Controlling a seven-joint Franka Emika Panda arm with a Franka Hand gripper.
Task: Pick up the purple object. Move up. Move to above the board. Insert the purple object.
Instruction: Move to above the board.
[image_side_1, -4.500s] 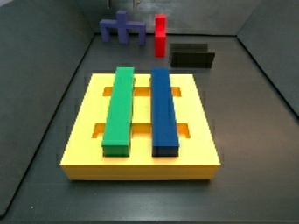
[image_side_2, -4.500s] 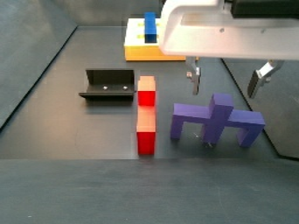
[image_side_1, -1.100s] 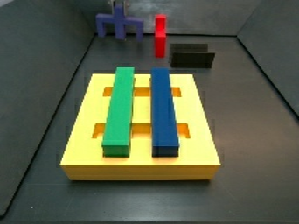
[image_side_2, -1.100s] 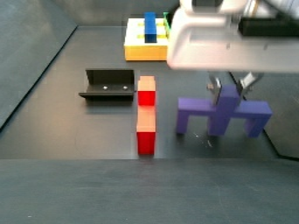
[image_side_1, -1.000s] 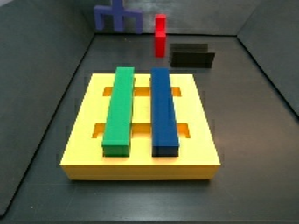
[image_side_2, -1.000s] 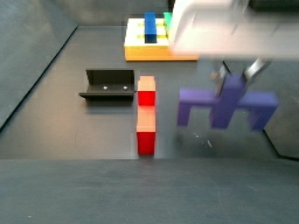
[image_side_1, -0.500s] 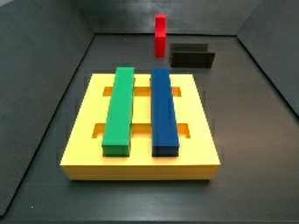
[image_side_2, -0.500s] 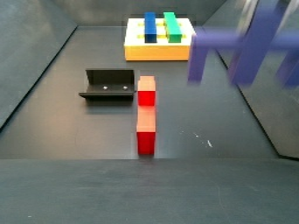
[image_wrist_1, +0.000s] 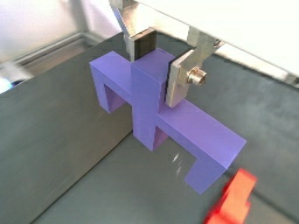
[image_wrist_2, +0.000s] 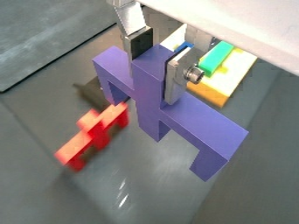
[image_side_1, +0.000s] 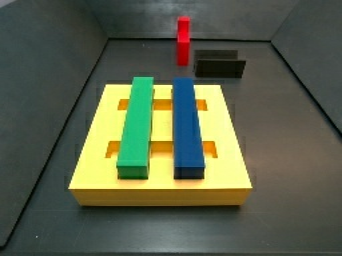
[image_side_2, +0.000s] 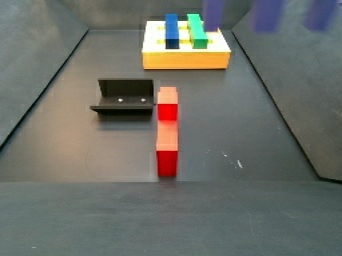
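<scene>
The purple object (image_wrist_1: 176, 131) is a long bar with legs and a central post. It hangs high above the floor in both wrist views (image_wrist_2: 187, 127). My gripper (image_wrist_1: 158, 66) is shut on its central post, one silver finger on each side, as the other wrist view shows too (image_wrist_2: 156, 66). In a side view only a blurred purple bit (image_side_2: 287, 12) shows at the top edge; the gripper is out of frame there. The yellow board (image_side_1: 94, 150) holds a green bar (image_side_1: 135, 125) and a blue bar (image_side_1: 187, 125), and it also shows far off (image_side_2: 187, 60).
A red piece (image_side_2: 166, 130) lies on the dark floor, and it stands at the back in a side view (image_side_1: 183, 40). The dark fixture (image_side_2: 124, 97) sits next to it (image_side_1: 221, 65). Grey walls enclose the floor.
The gripper closed on the purple object and lifted it straight up. It has left one side view and has risen to the top edge of the other.
</scene>
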